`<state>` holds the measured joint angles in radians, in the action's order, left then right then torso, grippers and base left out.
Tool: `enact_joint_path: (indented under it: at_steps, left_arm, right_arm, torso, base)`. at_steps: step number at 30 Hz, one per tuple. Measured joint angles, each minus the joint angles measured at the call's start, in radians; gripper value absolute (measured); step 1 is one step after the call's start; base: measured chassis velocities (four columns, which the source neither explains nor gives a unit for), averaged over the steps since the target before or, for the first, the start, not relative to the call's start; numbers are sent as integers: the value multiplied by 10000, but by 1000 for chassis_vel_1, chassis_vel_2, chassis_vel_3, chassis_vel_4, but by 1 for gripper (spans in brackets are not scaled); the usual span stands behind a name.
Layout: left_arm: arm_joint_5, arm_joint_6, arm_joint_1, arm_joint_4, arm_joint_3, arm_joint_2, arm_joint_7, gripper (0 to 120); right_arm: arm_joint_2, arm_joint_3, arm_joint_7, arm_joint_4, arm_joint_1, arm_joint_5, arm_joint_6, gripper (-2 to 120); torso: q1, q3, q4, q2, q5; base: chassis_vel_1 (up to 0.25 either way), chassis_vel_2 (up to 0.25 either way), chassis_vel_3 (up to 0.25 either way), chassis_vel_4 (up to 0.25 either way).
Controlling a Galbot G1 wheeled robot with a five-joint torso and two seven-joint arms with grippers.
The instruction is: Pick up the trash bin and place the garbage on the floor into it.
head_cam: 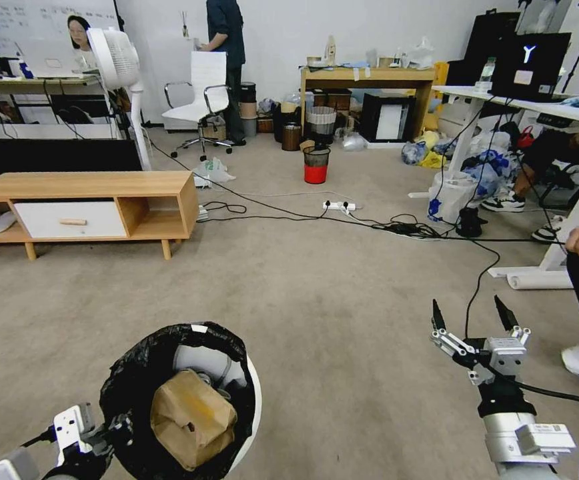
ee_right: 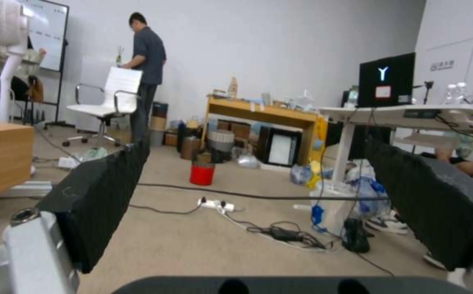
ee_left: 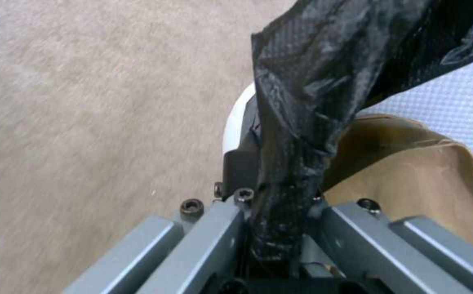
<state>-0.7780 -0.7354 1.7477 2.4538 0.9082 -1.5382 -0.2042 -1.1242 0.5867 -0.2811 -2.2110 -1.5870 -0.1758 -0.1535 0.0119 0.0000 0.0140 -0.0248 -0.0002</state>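
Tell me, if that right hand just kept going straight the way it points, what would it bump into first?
Probably nothing soon. The right hand, fingers open, points forward over bare floor. Farther along its line lie the black cables and the power strip; depth is hard to judge, so it may pass above them.

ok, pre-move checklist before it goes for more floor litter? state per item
1. Left gripper holding the trash bin: ok, clamped on the bagged rim.
2. Right gripper free: ok, fingers spread, nothing between them.
3. Bin has room: cannot tell; a tan paper bag takes up much of the opening.
4. Bin upright: not ok, it leans and the mouth faces the head camera.
5. Litter target picked on the floor: cannot tell, no loose litter is visible on the carpet near the grippers.
6. Path hazard: not ok, a black cable trails across the carpet just ahead of the right gripper.
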Motion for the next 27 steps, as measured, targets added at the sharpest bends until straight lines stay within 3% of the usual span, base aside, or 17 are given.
enact_joint_path:
  at_steps: [16, 27]
  left_arm:
    - [6, 0, -7, -13, -1, -65, 7, 0]
    - [14, 0, -58, -58, -11, -82, 9, 0]
  right_arm:
    - [20, -66, 11, 94, 97, 30, -51, 100]
    - [0, -126, -8, 169, 134, 37, -104, 100]
  torso:
    - [2, 1, -1, 1, 0]
    - [3, 1, 0, 1, 1]
  base:
    - [-254, 263, 267, -261]
    - [-212, 202, 194, -206]
